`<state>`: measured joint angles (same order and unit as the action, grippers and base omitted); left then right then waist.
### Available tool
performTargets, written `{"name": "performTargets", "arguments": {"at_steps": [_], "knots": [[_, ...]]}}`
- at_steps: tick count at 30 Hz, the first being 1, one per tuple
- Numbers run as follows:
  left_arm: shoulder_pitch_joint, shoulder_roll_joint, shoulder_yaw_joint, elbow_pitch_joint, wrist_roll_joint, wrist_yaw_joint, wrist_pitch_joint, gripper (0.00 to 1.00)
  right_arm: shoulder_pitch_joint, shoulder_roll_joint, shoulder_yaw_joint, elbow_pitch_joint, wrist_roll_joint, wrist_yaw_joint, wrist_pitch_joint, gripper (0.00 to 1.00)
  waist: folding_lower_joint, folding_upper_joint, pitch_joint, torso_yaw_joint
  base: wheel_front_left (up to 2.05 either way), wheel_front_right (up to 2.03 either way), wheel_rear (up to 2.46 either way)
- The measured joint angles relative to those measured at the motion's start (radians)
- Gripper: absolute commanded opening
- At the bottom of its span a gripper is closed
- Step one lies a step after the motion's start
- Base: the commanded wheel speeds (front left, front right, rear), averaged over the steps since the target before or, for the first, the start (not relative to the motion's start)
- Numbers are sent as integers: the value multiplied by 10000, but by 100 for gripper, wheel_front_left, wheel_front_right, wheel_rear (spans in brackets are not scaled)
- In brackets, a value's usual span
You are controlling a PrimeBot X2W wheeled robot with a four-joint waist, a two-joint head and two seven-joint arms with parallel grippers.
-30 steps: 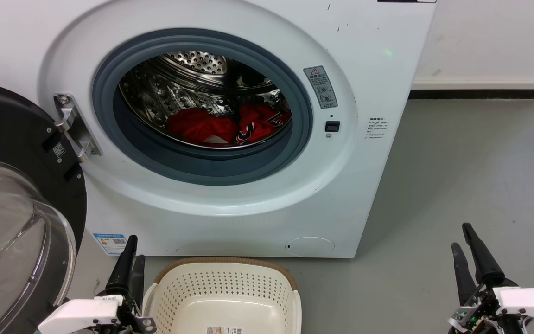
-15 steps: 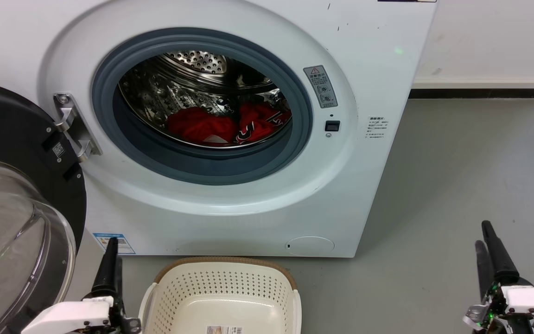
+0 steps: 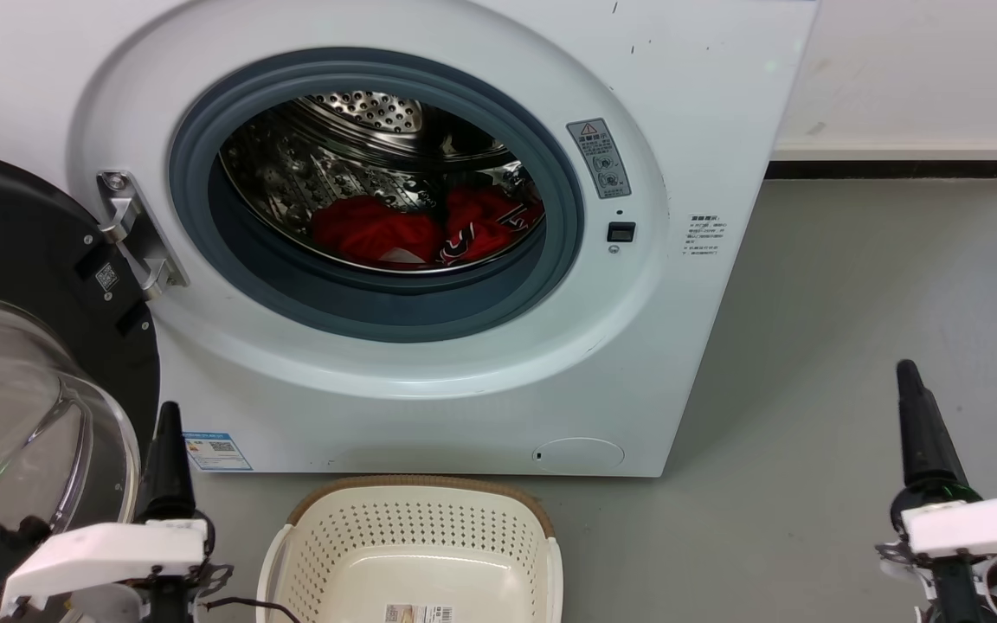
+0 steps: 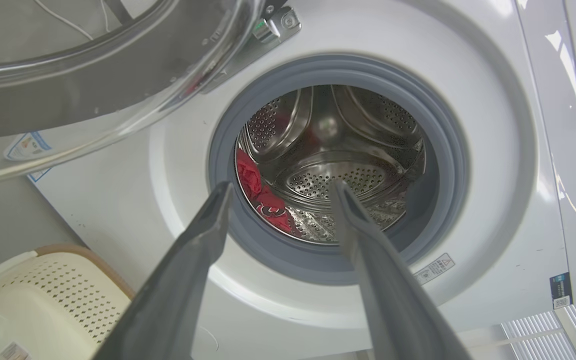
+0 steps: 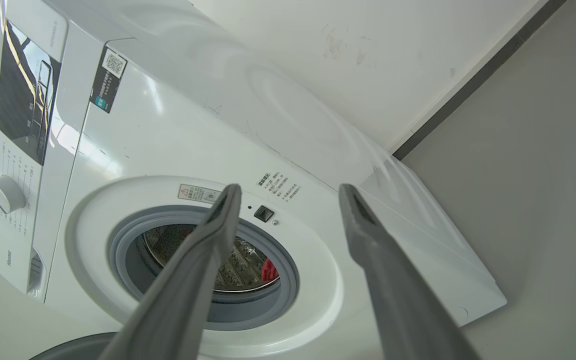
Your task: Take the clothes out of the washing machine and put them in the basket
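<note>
Left claw [image 4: 282, 184], right claw [image 5: 290, 186] gape empty; two clothes [image 3: 377, 229] lie in one washing machine [image 3: 680, 130].

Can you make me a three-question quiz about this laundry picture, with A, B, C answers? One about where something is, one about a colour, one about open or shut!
1. Where is the cream-white perforated plastic basket? A) on the grey floor before the big white front-loading washing machine B) on a shelf C) on a chair
2. What colour are the soft fabric clothes in the perforated steel drum? A) blue B) yellow C) bright red
3. How is the black-rimmed glass door? A) shut B) swung open C) missing
Answers: 1 A, it stands on the floor at the machine's foot. 2 C, a red heap lies low in the drum. 3 B, it stands aside, leaving the porthole uncovered.
</note>
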<state>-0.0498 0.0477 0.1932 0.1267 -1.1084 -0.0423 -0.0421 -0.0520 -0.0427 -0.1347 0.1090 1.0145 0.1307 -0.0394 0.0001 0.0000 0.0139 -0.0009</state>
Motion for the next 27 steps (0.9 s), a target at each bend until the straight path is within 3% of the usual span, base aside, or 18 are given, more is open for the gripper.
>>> {"name": "performTargets", "arguments": {"at_steps": [7, 14, 20, 27], "knots": [[63, -2, -708, -894, 1563, 782, -234, 100, -11, -12, 284, -838, -2399, 0, -234, 100, 0, 0, 41, 8, 0, 0, 0], [352, 0, -1363, -1216, 2801, 683, -456, 100, 21, -17, 1045, -1344, -4604, 0, -472, 100, 0, 0, 44, 31, 0, 0, 0], [450, 0, -1555, -1275, 3664, 512, -637, 100, 134, -15, 1218, -1559, -5613, 0, -662, 100, 0, 0, 31, 38, 0, 0, 0], [466, 2, -1894, -1593, 5158, 721, -840, 100, 290, -29, 1137, -1664, -6704, 0, -848, 100, 0, 0, 21, 39, 0, 0, 0]]}}
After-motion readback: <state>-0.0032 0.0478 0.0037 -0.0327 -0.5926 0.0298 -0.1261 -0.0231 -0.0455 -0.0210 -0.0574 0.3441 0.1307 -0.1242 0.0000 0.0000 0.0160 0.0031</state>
